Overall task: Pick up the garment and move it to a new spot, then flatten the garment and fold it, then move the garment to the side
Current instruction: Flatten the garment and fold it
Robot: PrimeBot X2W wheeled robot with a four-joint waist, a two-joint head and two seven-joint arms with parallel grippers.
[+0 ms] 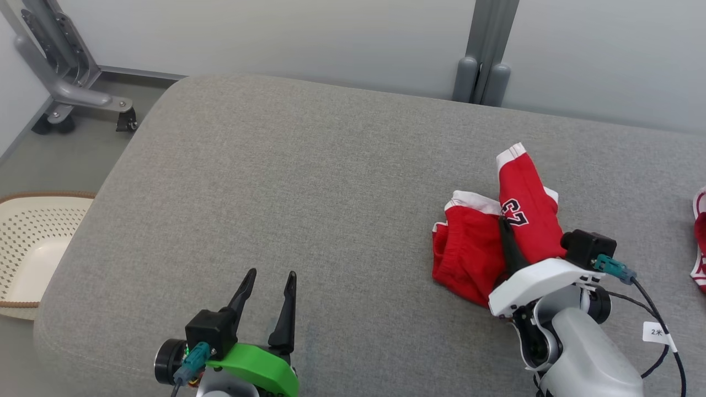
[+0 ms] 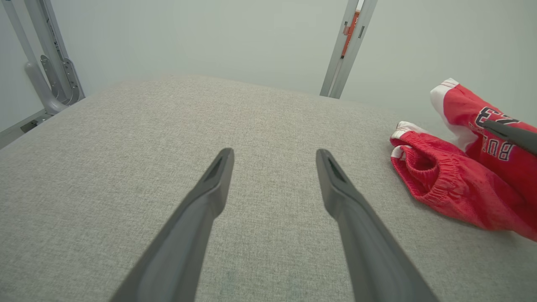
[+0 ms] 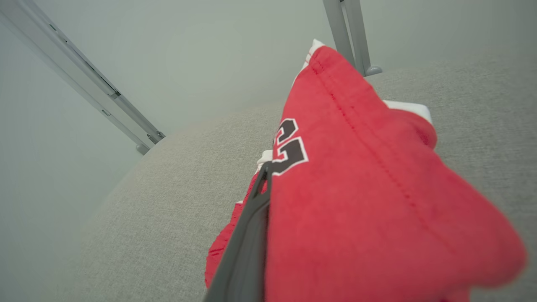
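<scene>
Two grippers: both are seen above the grey cushion [image 1: 287, 182] in the head view.
left gripper [image 1: 272, 274]: its fingers are spread wide with nothing caught between them; it is poised over bare cushion at the near left.
garment [image 1: 469, 248]: red cloth with white trim and black lettering is found on the right part of the cushion; one end is held up and draped over the right gripper [image 1: 508, 234], while the gathered elastic end is laid on the cushion.
right gripper: it is pinched together on the garment; one dark finger [image 3: 247, 239] is seen against the red cloth, and the other is hidden beneath it.
gap: the left gripper and the garment are set well apart.
basket [image 1: 44, 194]: a pale perforated one is seen off the cushion's left edge.
second red cloth [image 1: 700, 242]: it is cut off by the right edge of the head view.
</scene>
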